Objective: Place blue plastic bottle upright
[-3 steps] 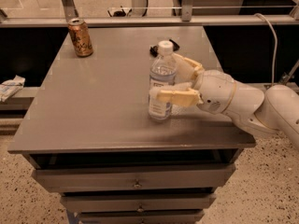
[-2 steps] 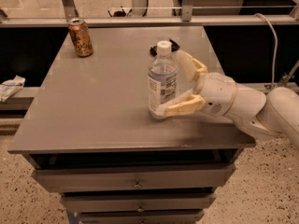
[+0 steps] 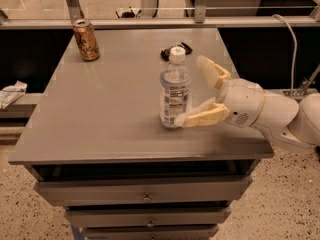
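The blue plastic bottle (image 3: 175, 90), clear with a white cap and a white-and-pale-blue label, stands upright on the grey table (image 3: 100, 109) right of centre. My gripper (image 3: 192, 91) comes in from the right and is open. Its near finger (image 3: 202, 117) lies low beside the bottle's base and its far finger (image 3: 212, 71) stands apart to the bottle's right. The bottle stands free of the fingers.
A bronze drink can (image 3: 86, 39) stands upright at the table's far left corner. A small dark object (image 3: 172, 51) lies behind the bottle. Drawers (image 3: 145, 194) sit under the tabletop. A crumpled white item (image 3: 11, 93) lies on a ledge at the left.
The gripper held the bottle, then spread its fingers and let it go. It has drawn back a little to the right, and the bottle stays upright on the table.
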Motion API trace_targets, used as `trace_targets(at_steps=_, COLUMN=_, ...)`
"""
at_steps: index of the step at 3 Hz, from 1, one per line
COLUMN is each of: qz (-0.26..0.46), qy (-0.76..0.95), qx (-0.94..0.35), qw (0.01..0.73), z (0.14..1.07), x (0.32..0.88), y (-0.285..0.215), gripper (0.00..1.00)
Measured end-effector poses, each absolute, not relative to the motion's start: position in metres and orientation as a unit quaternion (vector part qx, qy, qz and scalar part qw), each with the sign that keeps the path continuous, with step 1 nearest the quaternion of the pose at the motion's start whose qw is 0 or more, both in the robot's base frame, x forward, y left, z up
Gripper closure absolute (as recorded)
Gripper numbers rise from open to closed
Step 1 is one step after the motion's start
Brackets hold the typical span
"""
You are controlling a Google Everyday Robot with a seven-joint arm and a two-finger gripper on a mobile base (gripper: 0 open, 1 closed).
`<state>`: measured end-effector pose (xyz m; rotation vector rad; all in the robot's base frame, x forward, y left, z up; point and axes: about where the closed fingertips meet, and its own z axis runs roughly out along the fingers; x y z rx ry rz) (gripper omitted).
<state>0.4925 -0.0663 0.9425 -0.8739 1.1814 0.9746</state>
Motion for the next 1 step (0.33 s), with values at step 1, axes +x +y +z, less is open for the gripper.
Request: trace_targets(at_steps=1, qz=0.414, qy=0.535, qx=-0.395, qw=0.622, z=0.9555, x=0.4900, y=-0.0855, gripper=0.00)
